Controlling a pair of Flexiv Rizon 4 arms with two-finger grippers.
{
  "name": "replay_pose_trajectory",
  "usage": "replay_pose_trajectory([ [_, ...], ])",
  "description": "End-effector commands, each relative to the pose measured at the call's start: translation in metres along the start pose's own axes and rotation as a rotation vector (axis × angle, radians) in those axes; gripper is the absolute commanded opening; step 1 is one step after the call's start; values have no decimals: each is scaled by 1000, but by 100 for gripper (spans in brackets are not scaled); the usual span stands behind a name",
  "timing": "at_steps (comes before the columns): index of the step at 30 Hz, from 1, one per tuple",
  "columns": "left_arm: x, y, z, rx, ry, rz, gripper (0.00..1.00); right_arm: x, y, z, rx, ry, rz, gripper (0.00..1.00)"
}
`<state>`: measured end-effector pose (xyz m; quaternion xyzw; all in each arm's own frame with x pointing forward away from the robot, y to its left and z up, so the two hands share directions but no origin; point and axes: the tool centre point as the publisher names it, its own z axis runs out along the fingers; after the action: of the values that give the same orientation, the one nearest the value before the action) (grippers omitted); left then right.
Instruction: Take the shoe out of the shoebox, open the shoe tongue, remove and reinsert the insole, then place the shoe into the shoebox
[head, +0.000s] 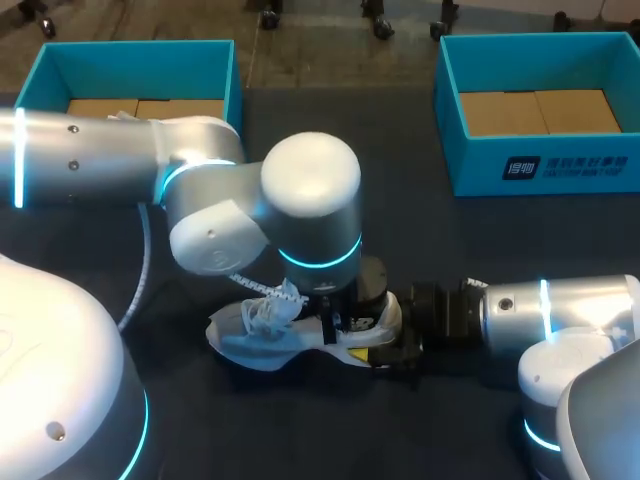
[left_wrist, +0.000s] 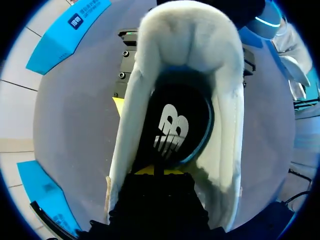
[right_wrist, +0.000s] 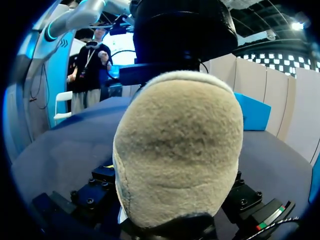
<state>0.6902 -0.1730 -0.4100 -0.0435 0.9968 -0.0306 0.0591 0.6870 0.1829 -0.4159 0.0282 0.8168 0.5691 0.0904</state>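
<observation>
The left jaws sit closest to the wrist camera. Their dark body hangs right over the shoe (left_wrist: 227, 125), and their yellow fingertips (left_wrist: 167, 171) reach down inside its opening, at the forward edge of the black insole (left_wrist: 172, 130). I cannot tell whether they pinch the insole or only press on it. Reaching in from above suits either lifting the insole out or seating it back, but which of the two is unclear.

The shoe rests on the table (head: 480, 230), opening up, outside both blue shoeboxes (head: 130, 60) (head: 540, 165), which stand well apart behind it. Its laces (head: 265, 305) lie loose, so the throat gapes for access. The right arm (head: 560, 310) comes in low from the side. The right jaws grip the heel from both flanks, likely to keep the shoe from sliding or rising while the other arm works inside.
</observation>
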Motion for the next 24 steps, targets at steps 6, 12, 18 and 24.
replay_pose_trajectory([
  [6, -4, 8, -13, 74, 127, 32, 0, 3, 0, 3, 3, 1, -3, 0],
  [12, 3, 12, -31, 112, 169, 32, 0, 3, 0, 3, 3, 1, -3, 0],
  [18, 3, 13, -42, 145, 253, 37, 0, 3, 0, 3, 3, 1, -3, 0],
  [24, 3, 11, -54, 183, 278, 46, 0, 3, 0, 3, 3, 1, -3, 0],
])
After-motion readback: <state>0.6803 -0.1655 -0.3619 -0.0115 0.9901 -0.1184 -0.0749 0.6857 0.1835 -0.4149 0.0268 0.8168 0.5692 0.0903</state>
